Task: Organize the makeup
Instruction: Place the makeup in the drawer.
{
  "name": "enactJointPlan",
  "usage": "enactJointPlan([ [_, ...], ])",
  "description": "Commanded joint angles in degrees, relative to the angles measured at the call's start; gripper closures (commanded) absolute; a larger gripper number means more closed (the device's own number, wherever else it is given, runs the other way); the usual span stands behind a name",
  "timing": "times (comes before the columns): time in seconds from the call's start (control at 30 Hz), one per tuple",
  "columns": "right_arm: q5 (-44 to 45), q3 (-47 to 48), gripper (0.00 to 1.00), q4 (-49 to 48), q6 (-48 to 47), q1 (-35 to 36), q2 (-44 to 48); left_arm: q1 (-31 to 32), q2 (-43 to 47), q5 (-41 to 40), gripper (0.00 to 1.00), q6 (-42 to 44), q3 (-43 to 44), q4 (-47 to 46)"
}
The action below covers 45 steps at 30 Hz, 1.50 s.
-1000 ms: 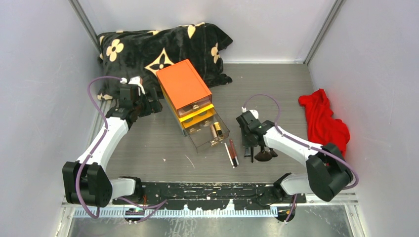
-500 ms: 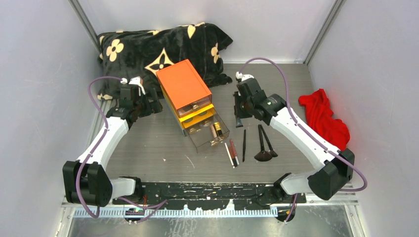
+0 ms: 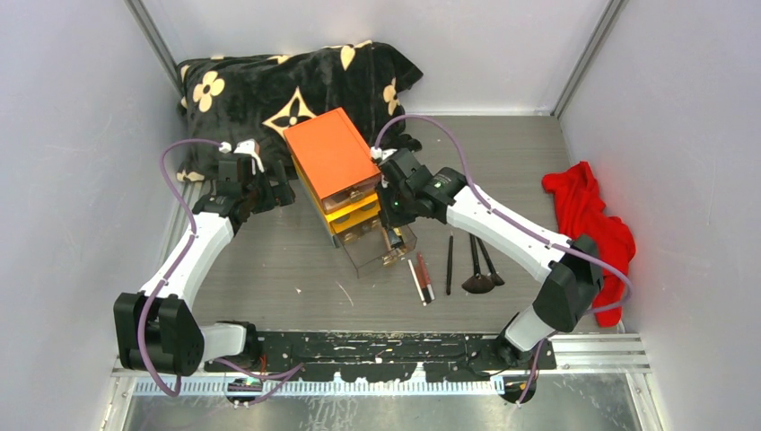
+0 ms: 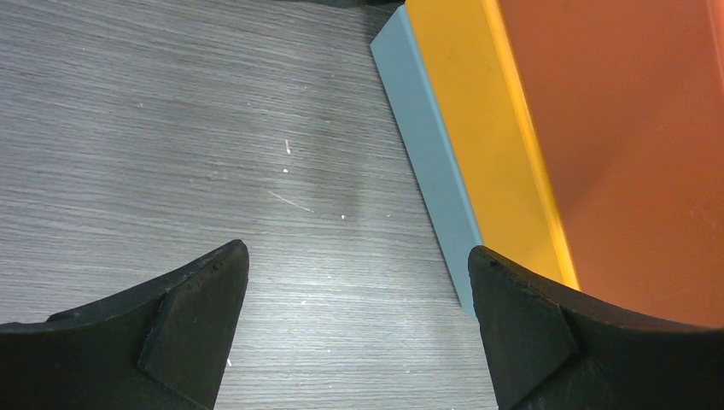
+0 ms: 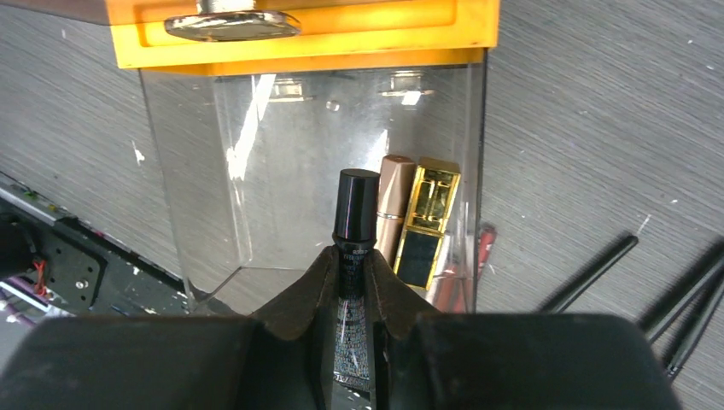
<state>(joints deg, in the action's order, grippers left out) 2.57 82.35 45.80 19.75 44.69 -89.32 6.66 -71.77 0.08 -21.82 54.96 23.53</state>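
My right gripper (image 3: 392,212) hangs over the pulled-out clear drawer (image 3: 358,258) of the orange-topped box (image 3: 330,151). It is shut on a slim black tube (image 5: 354,213) whose cap points into the drawer. Down in that drawer lie a beige tube (image 5: 393,198) and a gold-and-black tube (image 5: 429,218). On the table to the right lie red tubes (image 3: 423,277), a thin black stick (image 3: 449,252) and two fluffy black brushes (image 3: 476,267). My left gripper (image 4: 359,265) is open over bare table beside the box's left side (image 4: 431,171), holding nothing.
A black flowered cushion (image 3: 287,81) fills the back left behind the box. A red cloth (image 3: 588,215) lies at the right wall. Grey walls close in the table on three sides. The arm bases sit on a black rail (image 3: 386,346) at the near edge.
My right arm lifted from the brushes and swung left to hang over the open drawer, with the black tube in its jaws. The left arm stayed still.
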Motion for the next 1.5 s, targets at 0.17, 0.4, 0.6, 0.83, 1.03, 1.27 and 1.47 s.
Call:
enactJointPlan([
  [0.17, -3.0, 2.0, 0.80, -4.8, 1.8, 1.3, -1.5, 0.1, 0.8, 0.6, 0.00, 1.1, 1.6, -1.4],
  [0.4, -4.4, 2.0, 0.76, -7.2, 2.0, 2.8, -5.9, 0.1, 1.1, 0.5, 0.00, 1.2, 1.8, -1.3],
  [0.6, -2.5, 1.7, 0.49, -8.0, 1.8, 3.3, -6.7, 0.1, 1.3, 0.2, 0.00, 1.5, 1.7, -1.2],
  [0.83, -0.7, -0.2, 0.36, -9.3, 0.7, 3.2, -3.5, 0.1, 0.8, -0.9, 0.00, 0.7, 1.7, -1.9],
  [1.03, 2.8, -3.2, 0.45, -9.5, -1.5, 3.2, 4.2, 0.1, -0.4, -2.2, 0.00, 0.4, 3.3, -2.2],
  [1.27, 8.7, -8.5, 0.72, -7.6, -3.8, 3.3, 13.8, 0.1, -4.0, -3.9, 0.00, 0.6, 8.2, -1.1],
  [1.47, 8.7, -17.1, 0.95, -7.8, -3.1, 3.3, 21.7, -0.1, -7.3, -5.3, 0.00, 0.9, 11.9, -2.1],
])
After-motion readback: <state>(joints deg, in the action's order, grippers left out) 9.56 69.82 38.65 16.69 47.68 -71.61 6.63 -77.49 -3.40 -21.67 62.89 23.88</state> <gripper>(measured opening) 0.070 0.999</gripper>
